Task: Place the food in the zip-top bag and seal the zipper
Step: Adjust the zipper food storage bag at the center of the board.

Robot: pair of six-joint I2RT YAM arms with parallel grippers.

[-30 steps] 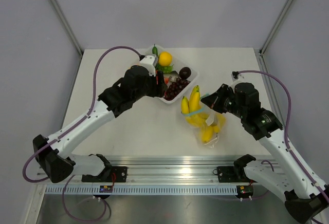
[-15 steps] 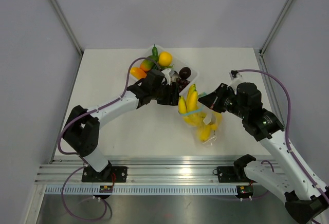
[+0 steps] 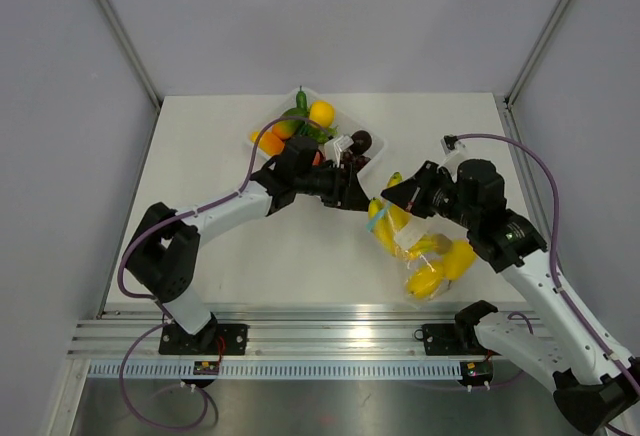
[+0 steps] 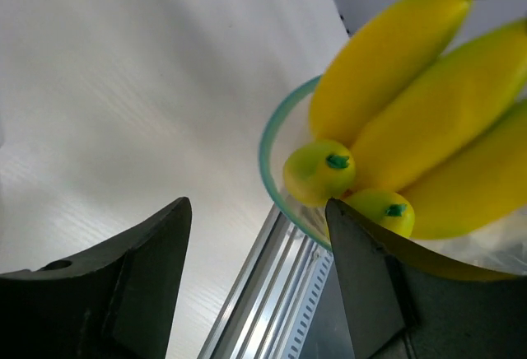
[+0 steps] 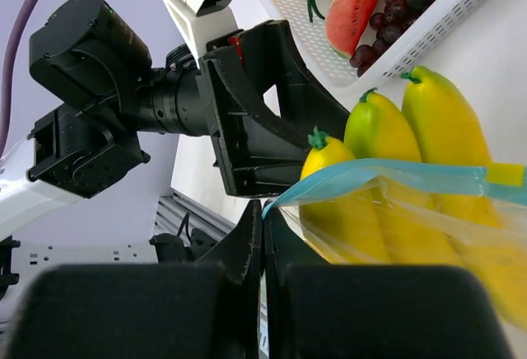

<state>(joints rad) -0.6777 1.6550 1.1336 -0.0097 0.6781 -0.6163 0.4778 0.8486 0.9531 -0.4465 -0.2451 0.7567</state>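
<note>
The zip-top bag (image 3: 428, 268) hangs tilted, held up by my right gripper (image 3: 398, 198), which is shut on the light-blue zipper (image 5: 395, 174) at one end of the mouth. The food, yellow bananas (image 5: 445, 128) and rounder yellow pieces (image 4: 318, 170), sits in the bag with the banana tips sticking out past the mouth. My left gripper (image 3: 356, 192) is open and empty, just left of the bag mouth. In the left wrist view its right finger (image 4: 370, 268) lies against the blue rim (image 4: 270, 161), and the bananas (image 4: 412, 87) fill the upper right.
A white tray (image 3: 254, 137) at the back holds an orange, a lemon, grapes, a dark round fruit and green pieces, right behind my left gripper. It also shows in the right wrist view (image 5: 461, 23). The metal rail (image 3: 320, 316) runs along the near table edge.
My right gripper has barely moved, but the bag's lower end has shifted toward the near right, so it now hangs tilted. My left gripper has moved right to the bag mouth.
</note>
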